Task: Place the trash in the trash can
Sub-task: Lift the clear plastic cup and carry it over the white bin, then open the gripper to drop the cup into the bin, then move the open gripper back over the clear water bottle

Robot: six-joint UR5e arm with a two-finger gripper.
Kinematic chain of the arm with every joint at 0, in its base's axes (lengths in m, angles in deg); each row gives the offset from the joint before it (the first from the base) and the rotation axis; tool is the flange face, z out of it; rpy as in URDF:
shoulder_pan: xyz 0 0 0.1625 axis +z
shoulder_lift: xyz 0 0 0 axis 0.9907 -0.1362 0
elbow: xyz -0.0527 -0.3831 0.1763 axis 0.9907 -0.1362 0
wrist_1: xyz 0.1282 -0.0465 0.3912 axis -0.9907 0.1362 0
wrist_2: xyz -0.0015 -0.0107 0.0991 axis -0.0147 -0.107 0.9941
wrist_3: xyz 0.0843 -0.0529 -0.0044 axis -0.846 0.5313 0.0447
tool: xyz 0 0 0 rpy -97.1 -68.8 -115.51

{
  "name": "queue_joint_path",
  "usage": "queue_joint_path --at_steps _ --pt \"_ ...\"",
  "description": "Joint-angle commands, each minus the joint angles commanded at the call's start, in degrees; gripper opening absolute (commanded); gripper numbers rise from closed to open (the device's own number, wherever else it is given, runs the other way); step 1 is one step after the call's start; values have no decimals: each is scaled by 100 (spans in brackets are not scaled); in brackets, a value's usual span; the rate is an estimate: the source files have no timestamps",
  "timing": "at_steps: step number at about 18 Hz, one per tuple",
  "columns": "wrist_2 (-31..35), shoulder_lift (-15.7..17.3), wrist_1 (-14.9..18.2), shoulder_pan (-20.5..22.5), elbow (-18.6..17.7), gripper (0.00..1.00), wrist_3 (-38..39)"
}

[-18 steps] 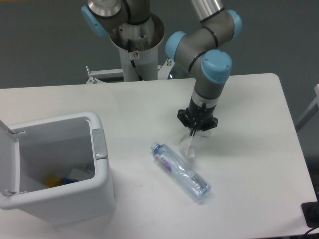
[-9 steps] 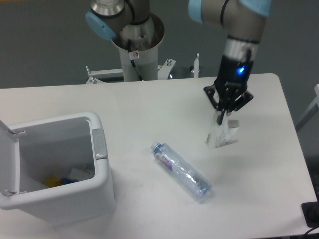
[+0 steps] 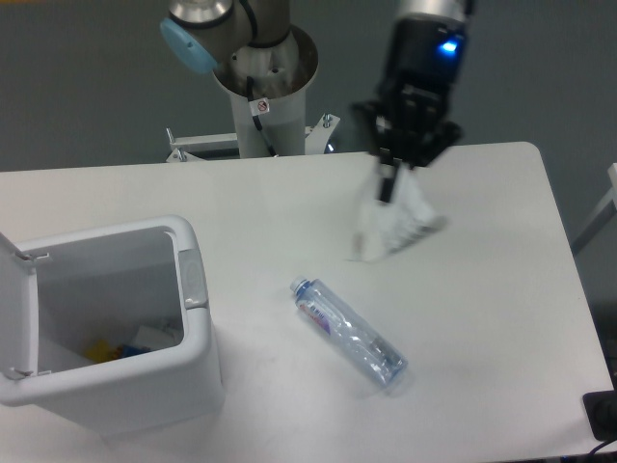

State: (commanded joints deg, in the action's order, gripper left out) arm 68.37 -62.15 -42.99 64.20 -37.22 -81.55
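My gripper (image 3: 388, 189) hangs above the table right of centre, shut on a thin whitish wrapper (image 3: 390, 229) that dangles below its fingers, clear of the tabletop. The clear plastic bottle (image 3: 349, 332), with pale blue cap and red-blue label, lies on its side on the table, below and slightly left of the gripper. The white trash can (image 3: 198, 362) stands at the lower left with its lid flipped open; some items lie inside it.
The robot's base column (image 3: 262, 92) rises behind the table's far edge. The table's right edge (image 3: 569, 289) runs well to the right of the gripper. A dark object (image 3: 603, 415) sits at the lower right corner.
The gripper has lifted the wrapper off the table, swung right, then moved up and back to the left with it. Bottle and trash can have not moved.
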Motion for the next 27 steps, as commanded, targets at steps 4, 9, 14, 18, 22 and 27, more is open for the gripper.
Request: queue_joint_path --at_steps 4,9,14,18,22,27 --pt "9 -131 -18 -951 70 0 27" --pt "17 -640 -245 -1593 202 4 -87" --pt "35 -1186 -404 -1629 782 88 -87" --pt "535 -1204 -352 -1603 940 100 18" --pt "816 -1274 -360 -946 888 100 159" --pt "1211 -1721 -360 -171 1002 100 676"
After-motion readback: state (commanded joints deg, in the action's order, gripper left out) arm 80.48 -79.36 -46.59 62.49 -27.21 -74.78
